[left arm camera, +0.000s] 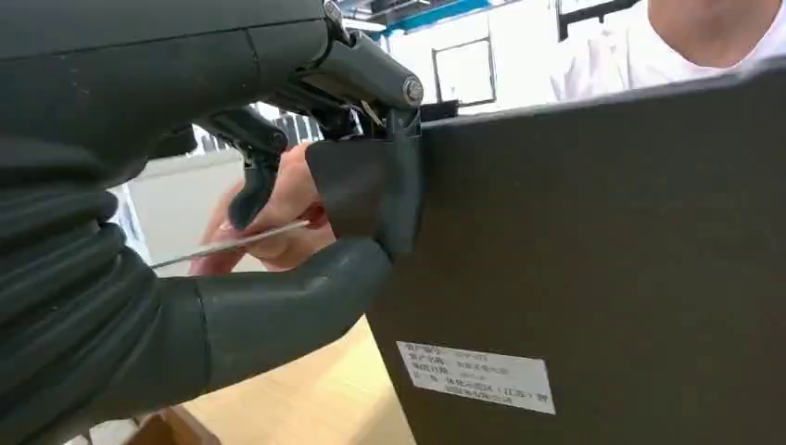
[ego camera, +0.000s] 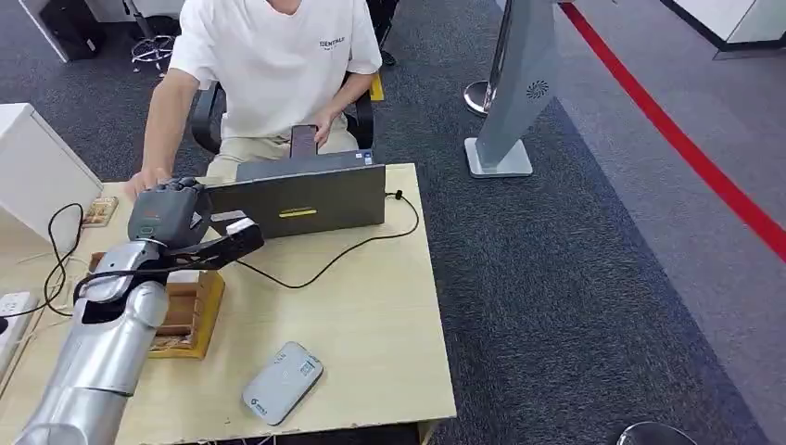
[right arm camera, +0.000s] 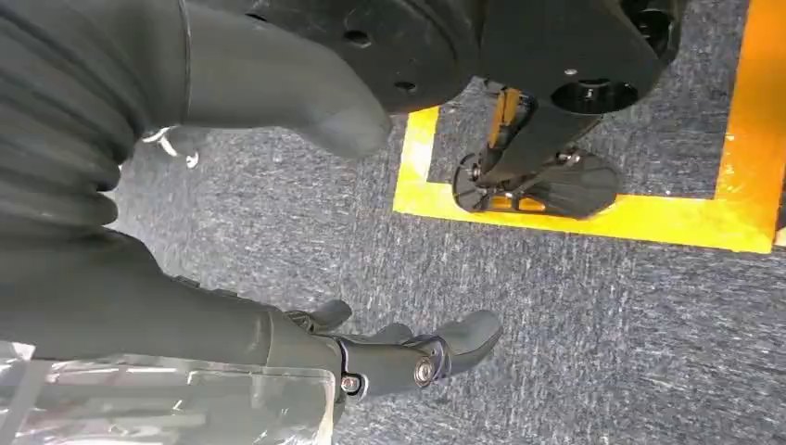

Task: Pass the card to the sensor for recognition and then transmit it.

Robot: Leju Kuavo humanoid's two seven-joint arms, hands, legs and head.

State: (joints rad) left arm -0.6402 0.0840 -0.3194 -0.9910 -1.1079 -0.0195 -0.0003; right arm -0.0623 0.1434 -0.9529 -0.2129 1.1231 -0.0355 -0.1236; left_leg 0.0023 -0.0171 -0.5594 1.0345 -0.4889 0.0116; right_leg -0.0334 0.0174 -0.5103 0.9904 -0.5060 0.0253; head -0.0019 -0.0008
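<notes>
My left hand [ego camera: 171, 215] is raised over the back left of the table [ego camera: 371, 306], close against the lid of a dark laptop [ego camera: 297, 199]. In the left wrist view a thin white card [left arm camera: 232, 246] shows edge-on among my fingers. A person's hand [left arm camera: 295, 181] grips the same card from the far side. The seated person's arm reaches my hand at the table's back edge [ego camera: 141, 182]. The grey-white card sensor [ego camera: 283, 382] lies flat near the table's front edge. My right hand [right arm camera: 399, 357] hangs over the carpet with its fingers apart and holds nothing.
A wooden holder [ego camera: 190, 311] stands under my left forearm. A black cable [ego camera: 343, 250] runs from the laptop across the table. A white box [ego camera: 37, 167] and a power strip [ego camera: 11, 311] are at the left. The person holds a phone [ego camera: 303, 139]. A grey kiosk stand [ego camera: 514, 93] is on the carpet.
</notes>
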